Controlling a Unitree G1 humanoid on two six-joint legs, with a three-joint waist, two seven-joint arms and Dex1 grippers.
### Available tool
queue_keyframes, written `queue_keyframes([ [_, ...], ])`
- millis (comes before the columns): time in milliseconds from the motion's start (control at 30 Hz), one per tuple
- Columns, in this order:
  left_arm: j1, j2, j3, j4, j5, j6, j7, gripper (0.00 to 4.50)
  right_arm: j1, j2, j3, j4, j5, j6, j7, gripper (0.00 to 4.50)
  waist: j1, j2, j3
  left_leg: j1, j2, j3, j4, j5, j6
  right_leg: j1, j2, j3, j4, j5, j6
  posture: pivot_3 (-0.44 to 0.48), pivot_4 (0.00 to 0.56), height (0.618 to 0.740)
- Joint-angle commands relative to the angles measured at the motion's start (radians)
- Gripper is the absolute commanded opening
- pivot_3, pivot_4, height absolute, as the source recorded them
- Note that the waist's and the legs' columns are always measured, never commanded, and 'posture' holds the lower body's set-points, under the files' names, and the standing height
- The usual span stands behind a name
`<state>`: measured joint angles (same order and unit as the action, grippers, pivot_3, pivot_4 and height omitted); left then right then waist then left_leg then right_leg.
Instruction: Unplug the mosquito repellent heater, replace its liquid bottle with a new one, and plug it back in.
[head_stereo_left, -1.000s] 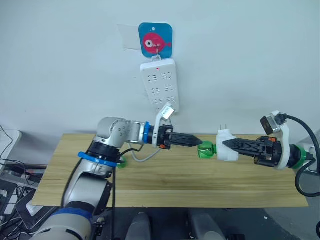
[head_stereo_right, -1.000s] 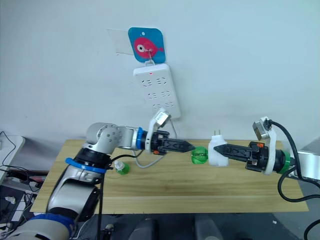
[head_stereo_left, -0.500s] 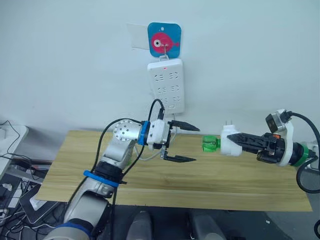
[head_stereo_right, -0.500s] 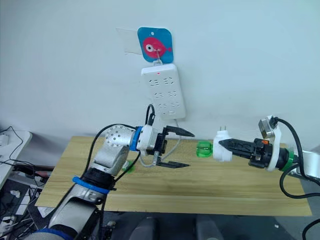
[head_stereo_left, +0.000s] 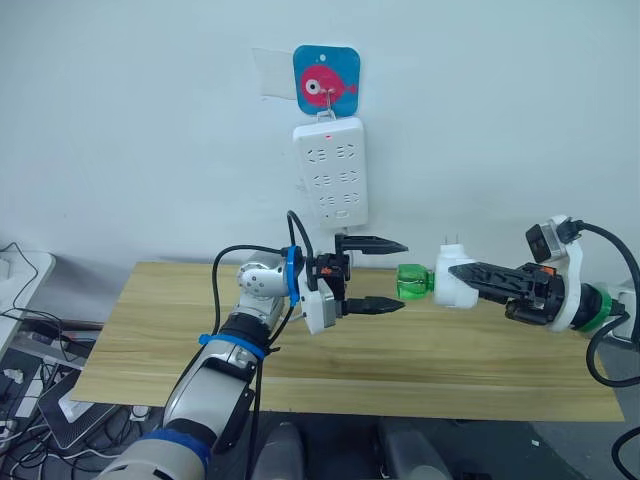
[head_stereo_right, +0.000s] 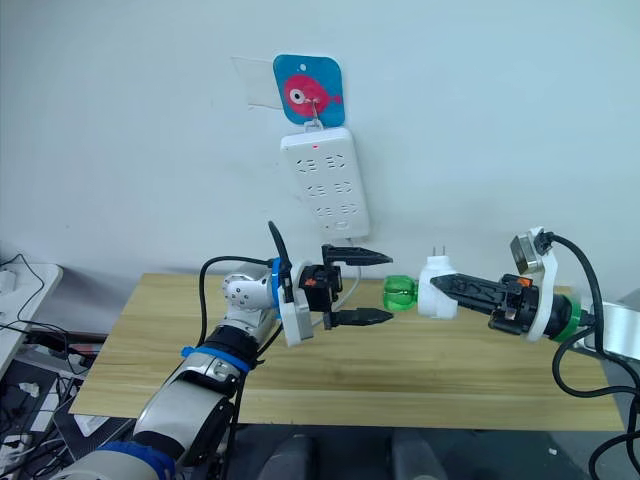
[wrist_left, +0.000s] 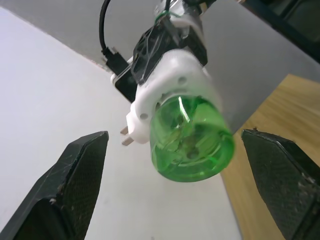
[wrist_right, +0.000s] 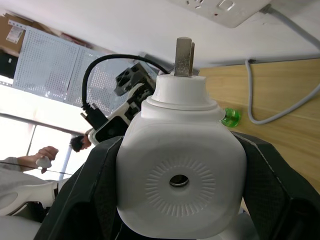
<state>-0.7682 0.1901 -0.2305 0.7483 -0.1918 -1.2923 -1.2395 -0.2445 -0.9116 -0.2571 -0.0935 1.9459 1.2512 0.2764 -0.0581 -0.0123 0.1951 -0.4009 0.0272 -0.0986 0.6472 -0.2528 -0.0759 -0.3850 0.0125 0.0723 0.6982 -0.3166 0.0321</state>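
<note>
The right gripper (head_stereo_left: 470, 273) is clamped on the mosquito repellent heater (head_stereo_left: 455, 283), a smooth, rounded white plastic unit held in the air above the wooden surface (head_stereo_left: 420, 350). A glossy, see-through green bottle (head_stereo_left: 411, 282) sticks out of the heater. The left gripper (head_stereo_left: 388, 274) is spread wide just beside that bottle, holding nothing.

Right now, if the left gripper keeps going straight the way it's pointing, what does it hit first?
Most likely the green liquid bottle screwed into the mosquito repellent heater that the right gripper holds. The left gripper is open and the bottle sits centred between its fingers, though the gap is hard to judge.
</note>
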Motion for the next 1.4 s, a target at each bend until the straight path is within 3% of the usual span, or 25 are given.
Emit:
queue_keyframes([
  [33, -0.023, -0.007, -0.018, 0.022, 0.032, -0.047, 0.073, 4.47, -0.012, 0.003, -0.036, -0.036, 0.026, -0.009, 0.013, 2.95, -0.001, 0.000, 0.000, 0.000, 0.000, 0.000, 0.000, 0.000, 0.000, 0.000, 0.000, 0.000, 0.000, 0.000, 0.000, -0.095, 0.161, 0.740],
  [333, -0.037, 0.012, -0.084, 0.022, 0.059, -0.103, 0.184, 4.47, -0.010, 0.011, -0.029, -0.038, 0.026, -0.009, 0.008, 2.95, -0.002, 0.000, 0.000, 0.000, 0.000, 0.000, 0.000, 0.000, 0.000, 0.000, 0.000, 0.000, 0.000, 0.000, 0.000, -0.098, 0.165, 0.740],
  [433, -0.040, 0.027, -0.121, 0.019, 0.051, -0.109, 0.201, 3.86, -0.012, 0.011, -0.026, -0.034, 0.026, -0.008, 0.006, 2.95, -0.003, 0.000, 0.000, 0.000, 0.000, 0.000, 0.000, 0.000, 0.000, 0.000, 0.000, 0.000, 0.000, 0.000, 0.000, -0.098, 0.168, 0.740],
  [600, -0.043, 0.055, -0.166, 0.022, 0.044, -0.114, 0.229, 2.34, -0.013, 0.008, -0.025, -0.024, 0.026, -0.004, 0.006, 2.95, -0.007, 0.000, 0.000, 0.000, 0.000, -0.001, 0.000, 0.000, 0.000, 0.000, 0.000, 0.000, 0.000, 0.000, 0.000, -0.099, 0.170, 0.740],
  [767, -0.038, 0.066, -0.202, 0.004, 0.000, -0.078, 0.238, 2.22, -0.011, 0.008, -0.025, -0.027, 0.026, -0.003, 0.009, 2.95, -0.012, 0.000, 0.000, 0.000, 0.000, -0.001, 0.000, 0.000, 0.000, 0.000, 0.000, 0.000, 0.000, 0.000, 0.000, -0.099, 0.170, 0.740],
  [867, 0.009, 0.068, -0.242, -0.123, -0.189, 0.197, 0.117, 2.22, -0.009, 0.002, -0.024, -0.026, 0.026, -0.001, 0.010, 2.95, -0.017, 0.000, 0.000, 0.000, 0.000, -0.001, 0.000, 0.000, 0.000, 0.000, 0.000, 0.000, 0.001, 0.000, 0.000, -0.099, 0.172, 0.740],
  [933, 0.038, 0.074, -0.230, -0.238, -0.301, 0.515, 0.092, 2.22, -0.007, -0.005, -0.026, -0.023, 0.026, 0.002, 0.012, 2.95, -0.022, 0.000, 0.000, 0.000, 0.000, -0.001, 0.000, 0.000, 0.000, 0.000, 0.000, 0.000, 0.001, 0.000, 0.000, -0.099, 0.172, 0.740],
  [1000, 0.056, 0.125, -0.235, -0.408, -0.482, 1.012, 0.107, 2.22, -0.005, -0.018, -0.027, -0.018, 0.026, 0.006, 0.015, 2.95, -0.026, 0.000, 0.000, 0.000, 0.000, -0.002, 0.000, 0.000, 0.000, 0.000, 0.000, -0.001, 0.001, 0.000, 0.000, -0.099, 0.172, 0.740],
  [1133, 0.049, 0.194, -0.180, -0.576, -0.733, 1.650, 0.177, 2.22, -0.001, -0.037, -0.021, -0.026, 0.026, 0.007, 0.021, 2.95, -0.034, 0.001, 0.000, 0.000, 0.002, -0.006, 0.000, 0.000, 0.000, 0.001, 0.002, -0.003, 0.002, 0.000, 0.000, -0.098, 0.174, 0.740],
  [1233, 0.010, 0.213, -0.119, -0.572, -0.879, 2.025, 0.245, 2.22, 0.009, -0.047, -0.011, -0.041, 0.026, 0.004, 0.014, 2.95, -0.039, 0.001, 0.000, 0.001, 0.002, -0.007, 0.000, 0.001, 0.001, 0.001, 0.003, -0.004, 0.002, -0.001, 0.000, -0.095, 0.177, 0.740],
  [1333, -0.091, 0.180, -0.011, -0.339, -1.053, 2.478, 0.386, 2.22, 0.019, -0.051, 0.002, -0.067, 0.026, -0.008, 0.001, 2.95, -0.039, 0.001, 0.000, 0.001, 0.002, -0.007, 0.000, 0.001, 0.001, 0.001, 0.003, -0.005, 0.002, -0.001, 0.000, -0.094, 0.179, 0.740],
  [1400, -0.121, 0.166, 0.038, -0.247, -1.077, 2.623, 0.410, 2.22, 0.018, -0.046, 0.008, -0.072, 0.026, -0.021, -0.011, 2.95, -0.039, 0.001, 0.000, 0.001, 0.001, -0.007, 0.001, 0.001, 0.001, 0.001, 0.003, -0.005, 0.002, -0.002, 0.003, -0.096, 0.180, 0.740],
])
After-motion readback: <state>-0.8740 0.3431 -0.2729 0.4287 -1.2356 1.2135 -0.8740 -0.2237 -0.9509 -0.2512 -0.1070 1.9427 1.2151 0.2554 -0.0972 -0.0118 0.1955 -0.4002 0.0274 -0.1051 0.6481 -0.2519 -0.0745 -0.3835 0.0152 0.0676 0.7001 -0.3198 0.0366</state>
